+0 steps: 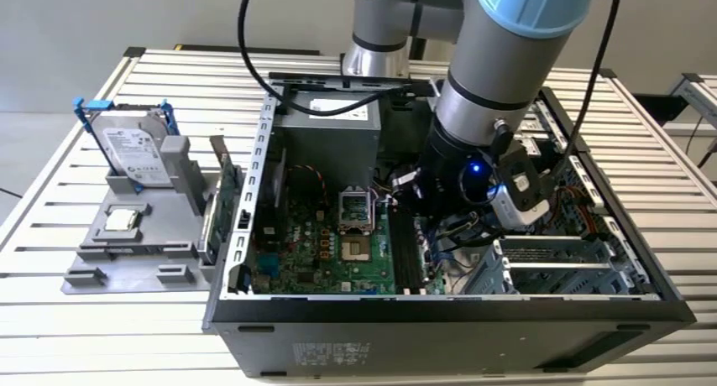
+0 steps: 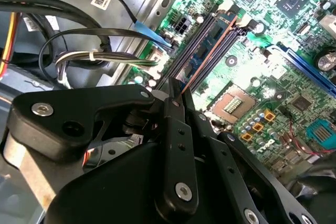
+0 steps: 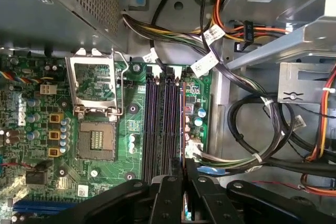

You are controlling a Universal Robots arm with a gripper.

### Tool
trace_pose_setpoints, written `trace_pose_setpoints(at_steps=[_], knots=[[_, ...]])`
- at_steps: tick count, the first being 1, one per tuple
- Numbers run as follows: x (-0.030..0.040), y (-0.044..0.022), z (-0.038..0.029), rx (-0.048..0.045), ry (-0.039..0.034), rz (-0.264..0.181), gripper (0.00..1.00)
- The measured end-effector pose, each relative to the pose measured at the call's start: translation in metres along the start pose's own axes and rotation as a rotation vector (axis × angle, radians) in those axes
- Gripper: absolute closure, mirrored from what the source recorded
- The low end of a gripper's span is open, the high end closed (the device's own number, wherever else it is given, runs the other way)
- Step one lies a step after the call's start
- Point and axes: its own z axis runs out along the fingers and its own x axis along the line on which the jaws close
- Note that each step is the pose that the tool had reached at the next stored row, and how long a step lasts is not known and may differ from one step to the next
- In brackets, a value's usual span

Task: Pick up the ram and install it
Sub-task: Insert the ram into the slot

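Ram: the long, thin stick of circuit board (image 3: 181, 119) is seen edge-on in the first wrist view, so it shows as one narrow copper-orange line (image 2: 210, 51); the second wrist view shows one face, with its dark chips.
Ram position: it stands on edge directly over the outermost of the long black memory slots (image 3: 160, 124), parallel to them; whether it is seated cannot be told.
Claw: the black two-finger gripper (image 3: 182, 163) is clamped near the middle of the ram, its fingers pressed together on the thin edge (image 2: 176, 90).
Arm: in the exterior view the grey and light-blue robot arm (image 1: 493, 67) reaches down into the open black computer case (image 1: 448, 319), at about 3 o'clock of the green motherboard (image 1: 336, 252).
Socket: an open silver processor socket (image 3: 97, 140) lies beside the slots.
Surroundings: at 9 o'clock of the case a grey plastic stand (image 1: 134, 252) holds a silver hard drive in a blue frame (image 1: 134, 151) and a large green expansion card (image 1: 227, 201).
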Motion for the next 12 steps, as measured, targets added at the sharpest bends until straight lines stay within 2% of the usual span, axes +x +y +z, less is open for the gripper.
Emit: trace_pose_setpoints(at_steps=[12], knots=[[0.0003, -0.0002, 0.0161, 0.0001, 0.0000, 0.000, 1.00]])
